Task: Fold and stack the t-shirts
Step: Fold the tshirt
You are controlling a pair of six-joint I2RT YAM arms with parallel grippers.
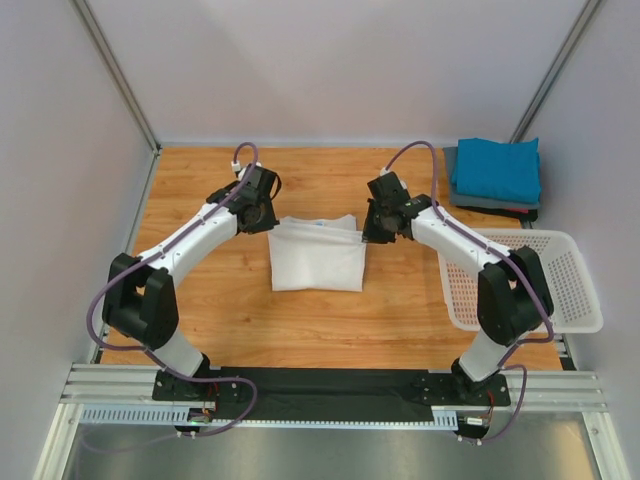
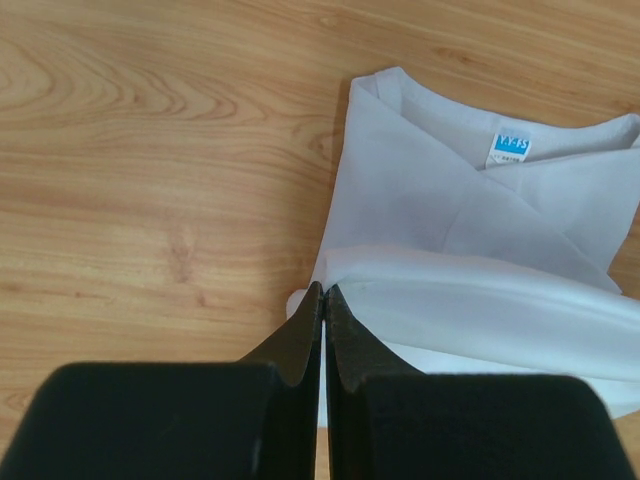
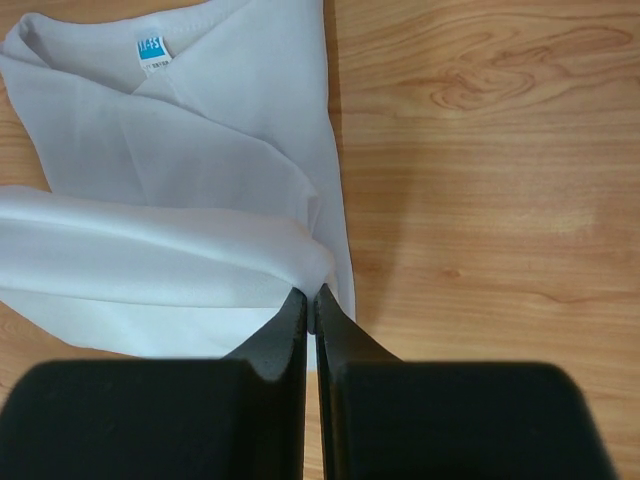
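**White tee mid-fold, both claws pinching the same edge – tips for landing it clean**

Closest thing in both wrist views is the black fingers. The left gripper (image 2: 323, 290) is clenched at the tips on a raised fold of the white t-shirt (image 2: 450, 200). The right gripper (image 3: 311, 292) is clamped on the other end of that same fold. No gap shows between either pair of jaws, only cloth at the tips.

The shirt lies mid-table on the wooden table (image 1: 200, 290), already narrowed into a rough rectangle. The arms hold its far left and far right corners. The held edge runs as a soft band between the claws, and beyond it the collar with its blue label (image 2: 511, 146) lies flat on the wood.

My read is that this is the crosswise fold, not yet laid down. To do it well:

- move both arms together at the same height so the band doesn't skew
- hold light tension between the claws, since that cloth looks thin and will sag or wrinkle
- lower the edge square with the layer below before letting go
- release both sides together and lift straight off so nothing drags

The teal t-shirt (image 1: 497, 168) sits folded on the dark grey t-shirt (image 1: 451, 172) at the far right, just beyond the white basket (image 1: 598, 322). I'd guess the white one goes there next.
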